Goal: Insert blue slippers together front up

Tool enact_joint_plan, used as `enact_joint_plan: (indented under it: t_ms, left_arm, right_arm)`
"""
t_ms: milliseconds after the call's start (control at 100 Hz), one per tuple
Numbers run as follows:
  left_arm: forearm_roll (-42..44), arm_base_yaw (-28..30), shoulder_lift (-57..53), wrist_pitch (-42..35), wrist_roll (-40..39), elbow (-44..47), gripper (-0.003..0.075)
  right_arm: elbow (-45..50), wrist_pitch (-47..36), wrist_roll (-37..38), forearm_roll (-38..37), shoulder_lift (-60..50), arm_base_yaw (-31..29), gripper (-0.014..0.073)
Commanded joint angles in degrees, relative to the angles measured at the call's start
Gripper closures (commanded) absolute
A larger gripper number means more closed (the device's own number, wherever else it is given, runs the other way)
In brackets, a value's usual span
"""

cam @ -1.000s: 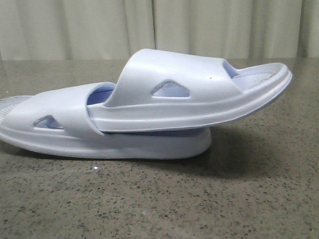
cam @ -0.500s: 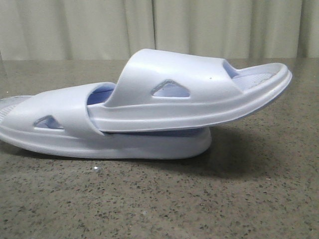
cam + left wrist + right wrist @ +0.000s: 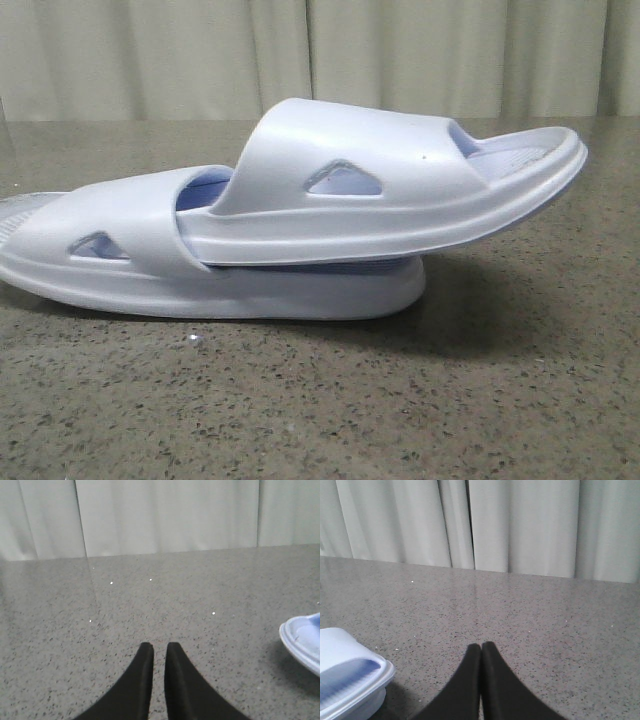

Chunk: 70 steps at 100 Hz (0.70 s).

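Foam feel: blue slippers (image 3: 300, 235) look like moulded foam, prob. light, a bit springy, matte so not slippery; not fragile.
Grip pts: best guess is sole edge or across the wide strap; thick sole gives a firm bite, strap prob. flexes if squeezed hard.
Look: v. pale blue-white, wide strap w/ triangular side cut-outs, ridged footbed, thick sole.
Upper slipper (image 3: 400, 190): one end tucked under the lower one's strap, other end tilted up and overhanging to the right.
Lower slipper (image 3: 150, 275): flat on its sole, runs off the left edge of front view.
Position: on the tabletop (image 3: 400, 410), mid-table, between the two arms; one slipper end shows at the edge of each wrist view (image 3: 305, 640) (image 3: 350, 675).
Task status: pair looks nested already, so prob. near done.
L gripper (image 3: 159, 652): tips nearly together w/ a thin slit, holding nothing, near but apart from the slippers.
R gripper (image 3: 481, 650): tips pressed together, empty, clear of the slippers.
Backdrop: pale curtain (image 3: 400, 50) behind the speckled grey-brown top.
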Motion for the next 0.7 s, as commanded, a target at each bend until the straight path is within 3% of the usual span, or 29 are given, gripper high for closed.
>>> enact_joint_plan:
  t_ms: [0,220,690]
  left_arm:
    - [4.9,-0.4,-0.6,-4.6,-5.1,0.2,0.0704]
    - [9.4,-0.4,-1.8,-4.8,-5.1,0.7,0.0704]
    - [9.4,-0.4,-1.8,-5.2,-5.1,0.7,0.0704]
  right_arm:
    - [-1.4,-4.1,-0.7,0.1,0.4,-0.5,0.0701]
    - [-1.4,-4.1,-0.7,0.1,0.4,-0.5,0.0701]
    - [-1.4,-4.1,-0.7,0.1,0.4,-0.5,0.0701]
